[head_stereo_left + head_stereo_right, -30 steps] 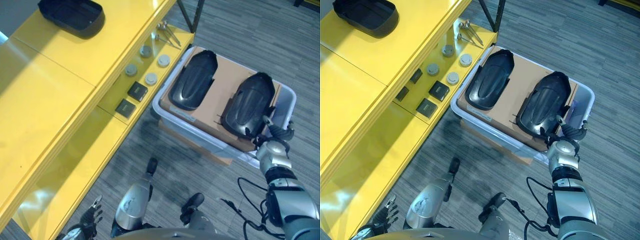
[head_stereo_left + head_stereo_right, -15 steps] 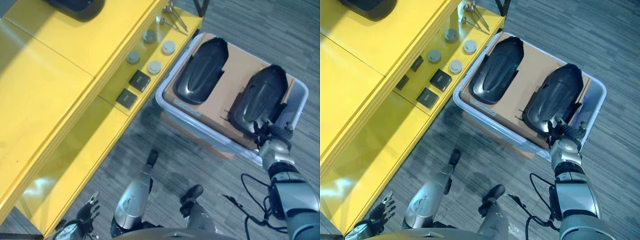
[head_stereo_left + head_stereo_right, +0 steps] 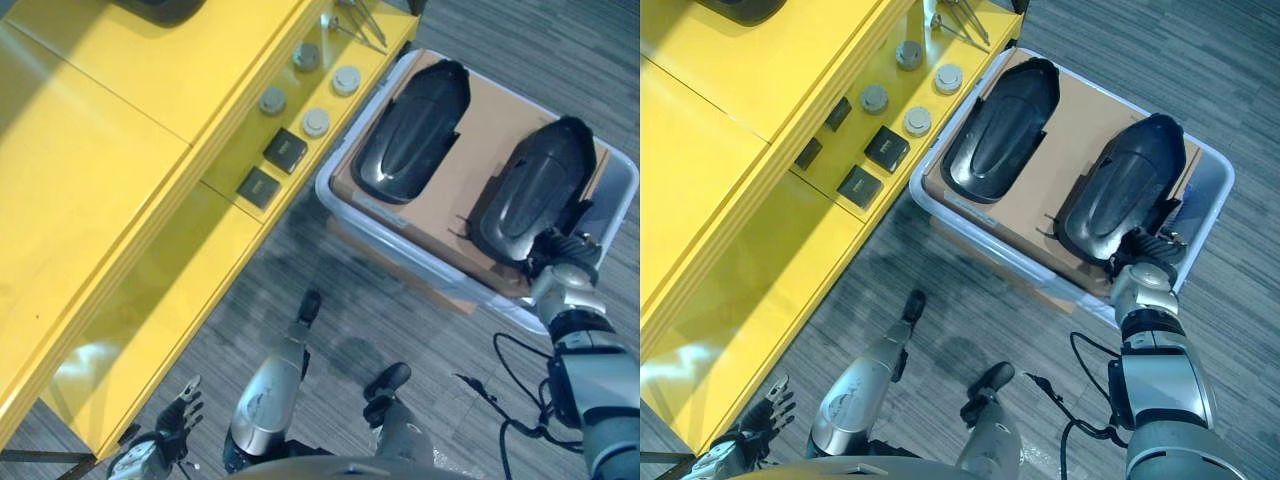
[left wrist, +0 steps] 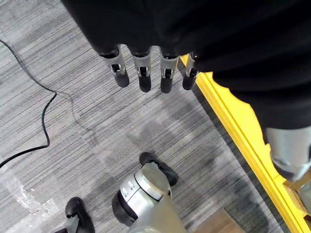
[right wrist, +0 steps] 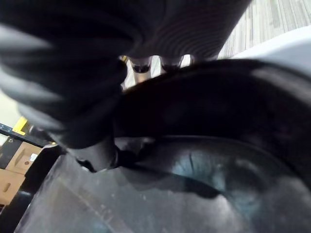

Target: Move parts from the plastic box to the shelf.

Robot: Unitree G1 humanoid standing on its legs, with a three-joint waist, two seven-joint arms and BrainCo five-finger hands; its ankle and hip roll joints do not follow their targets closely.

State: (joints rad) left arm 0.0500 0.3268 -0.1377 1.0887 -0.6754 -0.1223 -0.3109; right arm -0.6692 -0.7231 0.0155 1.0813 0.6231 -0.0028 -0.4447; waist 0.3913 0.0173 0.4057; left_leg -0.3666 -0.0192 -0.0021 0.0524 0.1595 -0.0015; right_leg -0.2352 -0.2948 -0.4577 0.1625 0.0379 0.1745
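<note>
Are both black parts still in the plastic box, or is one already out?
Both in. The two black parts lie side by side on brown cardboard inside the plastic box; the right robot hand is at the nearer one's end.

Right hand (image 3: 566,262) fingertips hidden under near black part (image 3: 535,190); grasp unclear. Shelf (image 3: 120,150) cut off at edges.

From the head we look steeply down with two eyes set side by side; both share the yellow shelf (image 3: 120,150) at left and the plastic box (image 3: 1215,195) at right. The left wrist camera faces the carpet floor (image 4: 73,131) from some height. The right wrist camera sits very near a black part (image 5: 218,126).
</note>
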